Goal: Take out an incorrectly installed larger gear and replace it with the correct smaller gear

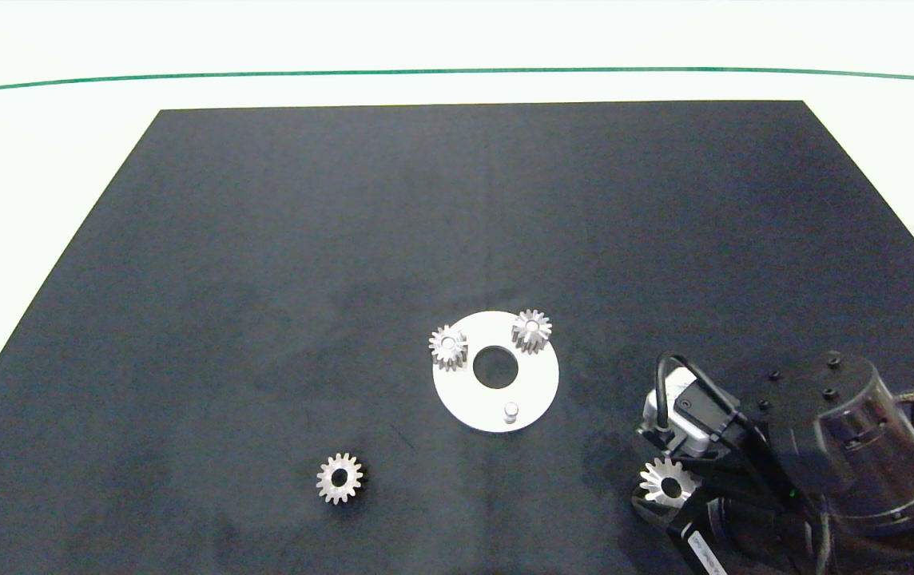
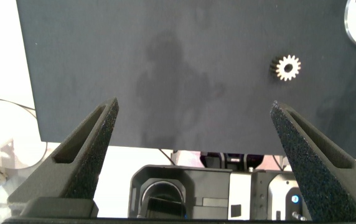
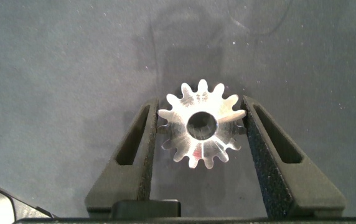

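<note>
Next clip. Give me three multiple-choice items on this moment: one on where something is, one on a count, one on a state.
1. Where is the larger gear?
A. On the disc's bare peg
B. Between the right gripper's fingers
C. Loose at the mat's far edge

2. How many gears sit on the white disc?
A. One
B. Two
C. Three

3. What state is the left gripper in?
A. Open, holding nothing
B. Shut on a gear
C. Shut on the disc

Answers:
1. B: the right gripper has a finger against each side of the gear, away from the disc.
2. B: two gears are on the disc, and the peg is bare.
3. A: its fingers stand wide apart with only mat between them.
</note>
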`<state>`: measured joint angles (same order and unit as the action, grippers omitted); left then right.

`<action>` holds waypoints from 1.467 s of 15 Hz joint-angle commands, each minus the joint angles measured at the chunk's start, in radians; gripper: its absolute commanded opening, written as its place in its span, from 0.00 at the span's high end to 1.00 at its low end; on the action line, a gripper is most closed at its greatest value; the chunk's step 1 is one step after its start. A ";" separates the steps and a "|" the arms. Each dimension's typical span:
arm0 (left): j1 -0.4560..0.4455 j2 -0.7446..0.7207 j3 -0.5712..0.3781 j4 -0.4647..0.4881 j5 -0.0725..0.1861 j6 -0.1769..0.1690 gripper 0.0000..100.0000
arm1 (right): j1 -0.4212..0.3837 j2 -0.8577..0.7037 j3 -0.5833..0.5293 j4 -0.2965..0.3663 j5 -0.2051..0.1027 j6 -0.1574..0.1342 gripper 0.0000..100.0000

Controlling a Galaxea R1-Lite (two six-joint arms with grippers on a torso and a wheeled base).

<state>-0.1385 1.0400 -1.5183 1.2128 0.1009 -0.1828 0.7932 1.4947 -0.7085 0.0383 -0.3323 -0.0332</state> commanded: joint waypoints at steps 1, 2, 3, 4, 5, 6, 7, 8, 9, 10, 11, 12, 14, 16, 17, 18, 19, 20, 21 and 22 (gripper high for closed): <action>-0.009 0.003 0.001 0.007 0.000 -0.001 0.00 | -0.002 -0.001 0.012 -0.018 -0.002 -0.004 0.00; -0.010 0.002 0.001 0.007 0.000 -0.001 0.00 | -0.002 -0.001 0.020 -0.024 -0.002 -0.005 0.00; -0.010 0.002 0.003 0.007 0.000 -0.001 0.00 | -0.002 -0.001 0.021 -0.026 -0.002 -0.005 0.00; -0.010 0.002 0.003 0.007 0.002 -0.001 0.00 | -0.002 0.001 0.023 -0.028 -0.002 -0.005 0.00; -0.010 0.002 0.003 0.007 0.002 -0.001 0.00 | -0.002 -0.001 0.023 -0.028 -0.002 -0.005 0.00; -0.010 0.002 0.003 0.007 0.000 -0.001 0.00 | -0.002 -0.001 0.023 -0.028 -0.002 -0.005 0.00; -0.010 0.002 0.003 0.007 0.000 -0.001 0.00 | -0.002 -0.001 0.023 -0.028 -0.002 -0.005 0.00; -0.010 0.002 0.003 0.007 0.000 -0.001 0.00 | -0.002 -0.002 0.023 -0.026 -0.002 -0.008 0.00; -0.010 0.002 0.003 0.005 0.002 -0.001 0.00 | -0.002 -0.005 0.023 -0.026 -0.002 -0.019 0.00; -0.010 0.002 0.003 0.007 0.002 -0.001 0.00 | -0.002 -0.021 0.023 -0.026 0.001 -0.024 0.00; -0.010 0.003 0.003 0.007 0.000 -0.001 0.00 | -0.002 -0.042 0.018 -0.026 -0.001 -0.033 0.00; -0.010 0.006 0.004 0.005 0.002 -0.001 0.00 | -0.002 -0.067 0.004 -0.020 -0.004 -0.037 0.00; -0.010 0.041 0.032 -0.004 0.000 -0.003 0.00 | -0.023 -0.120 -0.060 0.057 -0.007 -0.030 0.00; -0.019 0.080 0.049 -0.009 -0.003 -0.003 0.00 | -0.068 -0.163 -0.213 0.298 -0.008 0.038 0.00; -0.039 0.094 0.056 -0.009 -0.003 -0.006 0.00 | -0.083 -0.165 -0.309 0.414 -0.008 0.104 0.00; -0.059 0.107 0.067 -0.010 -0.003 -0.009 0.00 | -0.100 -0.163 -0.390 0.525 -0.008 0.157 0.00; -0.076 0.123 0.076 -0.010 -0.004 -0.012 0.00 | -0.123 -0.165 -0.444 0.604 -0.008 0.174 0.00; -0.093 0.137 0.086 -0.010 -0.004 -0.014 0.00 | -0.152 -0.166 -0.482 0.655 -0.008 0.179 0.00; -0.101 0.147 0.093 -0.012 -0.004 -0.014 0.00 | -0.173 -0.165 -0.500 0.669 -0.008 0.182 0.00; -0.110 0.173 0.125 -0.038 -0.004 -0.014 0.00 | -0.252 -0.154 -0.569 0.703 -0.008 0.207 0.00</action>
<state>-0.2362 1.1747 -1.4147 1.1723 0.0962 -0.1962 0.6138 1.3374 -1.1998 0.7115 -0.3385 0.1538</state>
